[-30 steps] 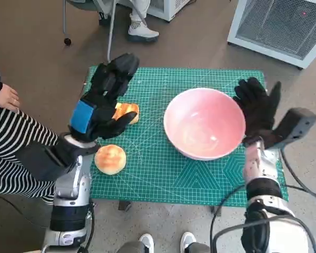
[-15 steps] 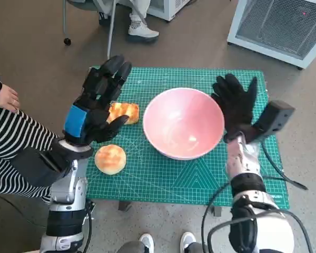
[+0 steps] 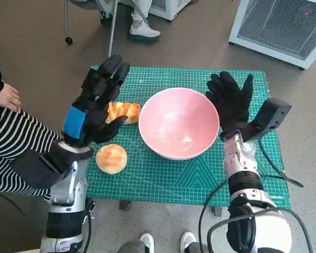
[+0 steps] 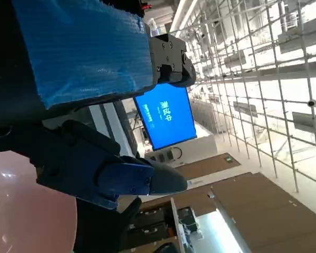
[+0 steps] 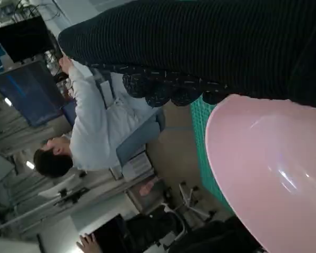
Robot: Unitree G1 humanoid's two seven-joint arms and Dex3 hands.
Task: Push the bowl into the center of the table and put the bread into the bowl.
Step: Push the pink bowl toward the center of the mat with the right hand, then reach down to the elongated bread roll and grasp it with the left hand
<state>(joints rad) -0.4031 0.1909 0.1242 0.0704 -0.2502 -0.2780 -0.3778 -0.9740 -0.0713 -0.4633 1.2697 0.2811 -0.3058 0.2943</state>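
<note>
Now the bowl (image 3: 179,123) sits at about the middle of the green mat (image 3: 163,179), in the centre of the head view; a second ago it lay further toward the frame's right, so the push has carried it leftward and this first step looks nearly or fully done. Just left of the bowl lies the bread (image 3: 124,112), close to its rim, and a round bun (image 3: 111,158) rests lower left of it, nearer the worktop's front edge. The right hand (image 3: 231,103) stands against the bowl's right side, fingers spread and upright, holding nothing; it has travelled left with the bowl. The left hand (image 3: 97,103) hovers over the bread at the frame's left, fingers apart and empty, hardly shifted over the same second. It seems placed to come down on the bread next. A person's striped clothing (image 3: 10,153) shows at the left edge, and shoes (image 3: 144,31) stand on the floor beyond the worktop.
</note>
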